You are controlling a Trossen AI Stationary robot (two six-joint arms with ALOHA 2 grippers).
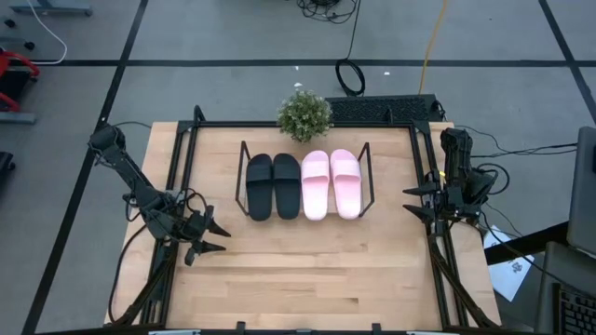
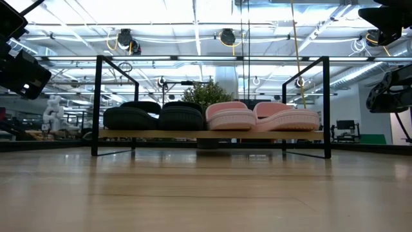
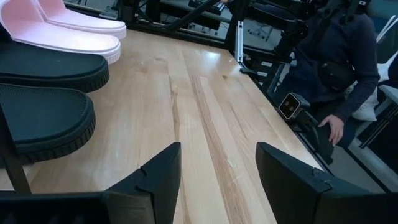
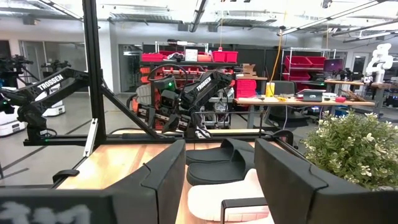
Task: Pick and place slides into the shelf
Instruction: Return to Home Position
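All 4 slides (image 1: 287,186) sit side by side on the shelf (image 1: 370,177), toward the desk's (image 1: 307,270) far edge, just in front of a potted plant (image 1: 304,115): 2 black slides (image 1: 259,186) on the left arm's side, 2 pink slides (image 1: 345,182) on the right arm's side. Left jaws hover spread & empty near desk's left edge. Right jaws, also spread w/ nothing betw. them, are by the right edge.

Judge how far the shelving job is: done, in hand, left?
Done: two black slides and two pink slides sit on the shelf. In hand: nothing; left hand and right hand are open, empty, at the table sides. Left: likely nothing but retreating home.
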